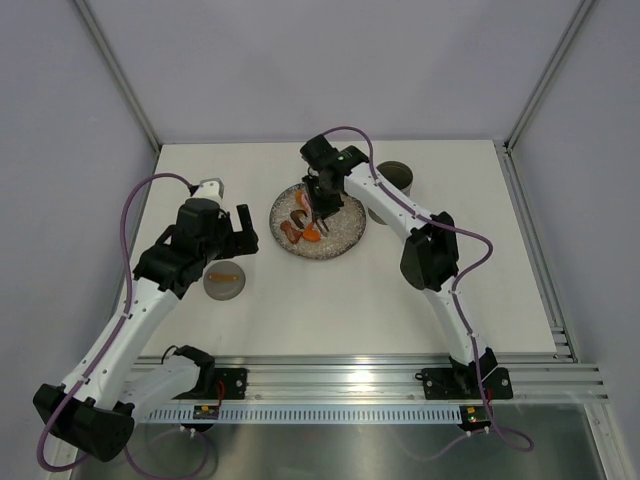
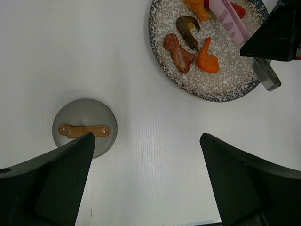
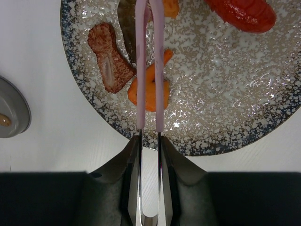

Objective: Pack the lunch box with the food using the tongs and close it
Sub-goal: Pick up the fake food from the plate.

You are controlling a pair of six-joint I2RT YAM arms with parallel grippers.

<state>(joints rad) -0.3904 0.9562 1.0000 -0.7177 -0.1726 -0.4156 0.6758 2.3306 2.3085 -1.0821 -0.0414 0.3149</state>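
**Right end effector** [image 3: 149,141]: clenched on the rear of the tongs [image 3: 159,56]. The two pink arms run nearly parallel with a narrow gap between them, out over the speckled plate [image 3: 225,84]. The tips pass out of the wrist view, so it cannot be told whether they pinch anything.

**Left end effector** [image 2: 146,141]: released, fingers wide, hovering over the counter [image 1: 350,310] toward its left edge. Beside it lies a grey disc with a tan strap [image 2: 84,115], probably the lid.

**Food** [image 2: 207,59]: all on the plate at mid-counter.
- orange piece [image 3: 149,89], directly under the tong arms
- brown-red chunk [image 3: 110,59]
- red sausage [image 3: 240,12]
- dark curved piece [image 3: 126,28]

**Lunch box** [image 1: 397,176]: upright near the far edge, just beside the plate on its right-edge side, partly behind the right arm.

**Handling note:** the step is judged to be picking up one piece.
- Let the arms spread just enough to straddle a single piece.
- Bring the tips down to the plate and squeeze gently across the narrow part. Slick toy surfaces may squirt free.
- Lift straight up before swinging toward the canister's mouth.
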